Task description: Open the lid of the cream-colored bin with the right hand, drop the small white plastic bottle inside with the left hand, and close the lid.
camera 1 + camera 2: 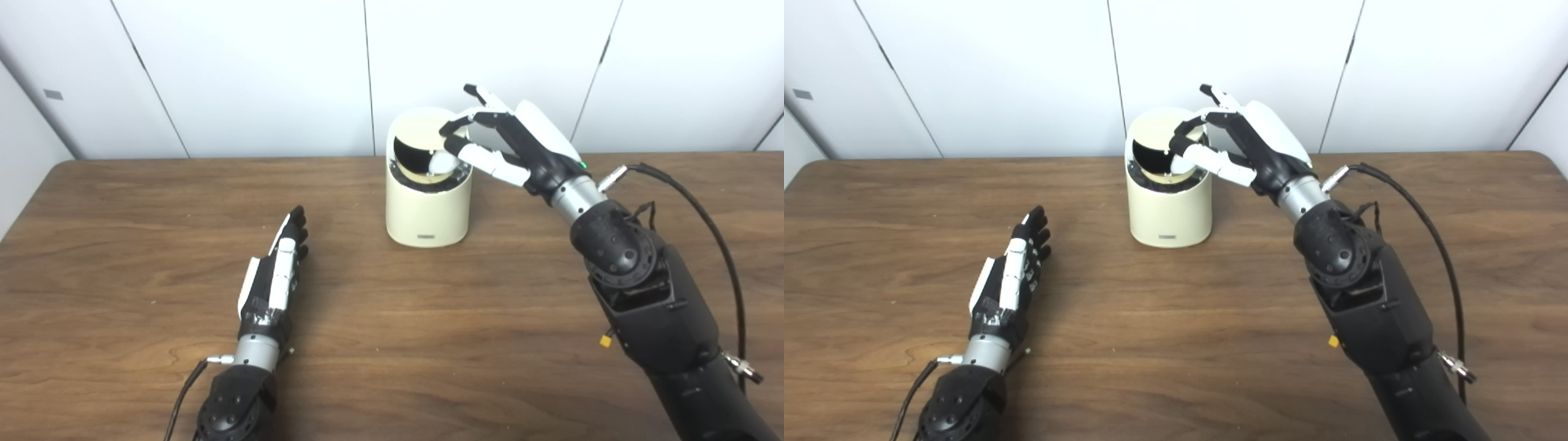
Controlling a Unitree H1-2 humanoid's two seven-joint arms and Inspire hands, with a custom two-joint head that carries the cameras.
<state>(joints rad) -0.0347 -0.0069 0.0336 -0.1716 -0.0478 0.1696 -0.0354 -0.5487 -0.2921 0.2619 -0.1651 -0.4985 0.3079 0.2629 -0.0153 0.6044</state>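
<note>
The cream-colored bin [429, 211] stands upright at the back middle of the table. Its round lid [422, 144] is tilted, and a dark gap [407, 160] shows under the lid's left side. My right hand [499, 144] reaches over the bin's right rim with fingers spread. Its thumb tip [442, 163] presses on the lid and its fingertips [450, 127] touch the lid's upper edge. It grips nothing. My left hand [278, 269] is turned on its edge over the table, front left of the bin, fingers stretched out and empty. The small white bottle is in view inside the bin's opening.
The brown wooden table [429, 343] fills the view, with white wall panels [257, 67] just behind its back edge. A black cable [719, 245] loops beside my right forearm.
</note>
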